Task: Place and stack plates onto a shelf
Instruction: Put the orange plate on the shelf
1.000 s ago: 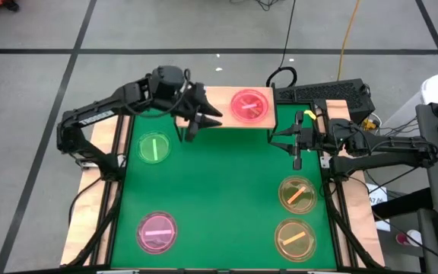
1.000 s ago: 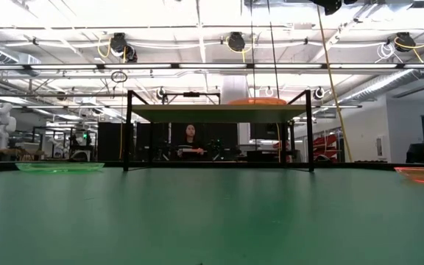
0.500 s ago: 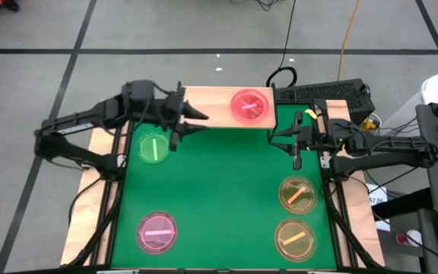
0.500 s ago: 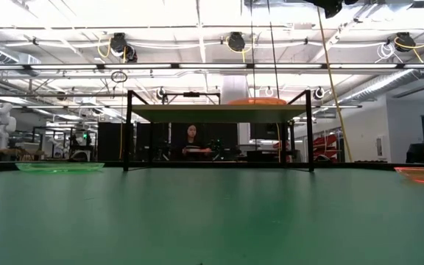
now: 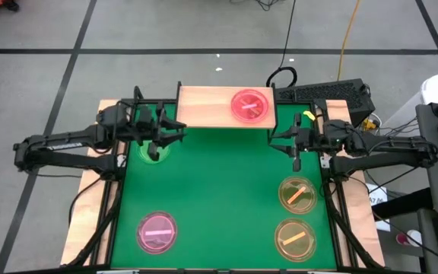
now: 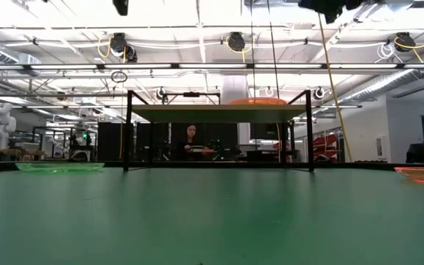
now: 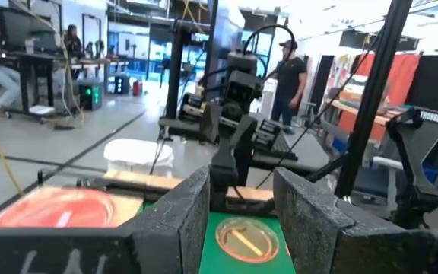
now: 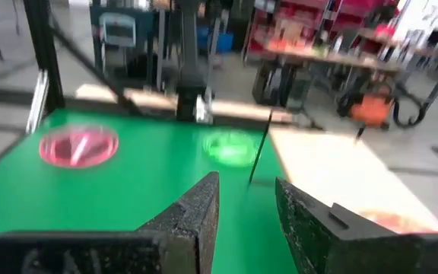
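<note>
The shelf stands at the table's far edge with a pink plate lying flat on its right half. A green plate lies on the green mat by the shelf's left end. My left gripper hovers open above that plate, partly covering it and touching nothing. A second pink plate lies at the near left. Two amber plates lie along the right side. My right gripper is open off the shelf's right end, above the mat.
Wooden strips and black rails border the mat on both sides. A keyboard and cables lie beyond the far right corner. The mat's middle is bare. In the low view, the shelf stands on thin black legs, and people sit in the room behind.
My left gripper has drawn back from above the shelf's left part toward the table's left edge and a little toward the near edge, ending over the green plate. It has also turned from slanting to roughly level. No plate has moved.
</note>
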Motion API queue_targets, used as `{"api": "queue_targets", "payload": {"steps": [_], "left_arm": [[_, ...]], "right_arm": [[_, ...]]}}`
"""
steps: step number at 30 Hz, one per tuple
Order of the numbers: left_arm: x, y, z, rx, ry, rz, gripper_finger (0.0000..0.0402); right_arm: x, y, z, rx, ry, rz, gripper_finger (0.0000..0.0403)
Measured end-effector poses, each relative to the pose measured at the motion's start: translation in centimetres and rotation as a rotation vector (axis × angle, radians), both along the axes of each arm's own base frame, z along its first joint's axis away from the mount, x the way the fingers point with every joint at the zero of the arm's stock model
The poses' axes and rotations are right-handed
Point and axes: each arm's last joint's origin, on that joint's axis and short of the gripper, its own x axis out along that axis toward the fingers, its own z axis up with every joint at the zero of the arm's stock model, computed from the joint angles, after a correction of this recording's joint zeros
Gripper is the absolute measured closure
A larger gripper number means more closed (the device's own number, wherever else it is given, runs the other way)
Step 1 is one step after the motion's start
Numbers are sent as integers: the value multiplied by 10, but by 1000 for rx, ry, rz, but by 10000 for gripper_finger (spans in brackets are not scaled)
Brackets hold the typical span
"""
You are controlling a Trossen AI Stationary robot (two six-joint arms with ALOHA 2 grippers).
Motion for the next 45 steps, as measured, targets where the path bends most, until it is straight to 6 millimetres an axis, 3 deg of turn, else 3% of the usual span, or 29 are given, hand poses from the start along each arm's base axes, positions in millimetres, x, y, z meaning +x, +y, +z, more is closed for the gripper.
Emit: {"api": "queue_targets", "payload": {"steps": [12, 21, 30, 45], "left_arm": [[2, -5, -53, -67, 25, 99, 249], [11, -16, -68, -61, -82, 69, 249], [24, -22, -77, -55, -61, 82, 250], [31, -22, -86, -94, -13, 79, 249]], "right_arm": [[-12, 1, -54, 217, 583, -87, 289], [4, 7, -81, 486, 858, 14, 289], [16, 5, -119, 410, 1207, -39, 289], [39, -6, -155, 284, 1351, -3, 289]]}}
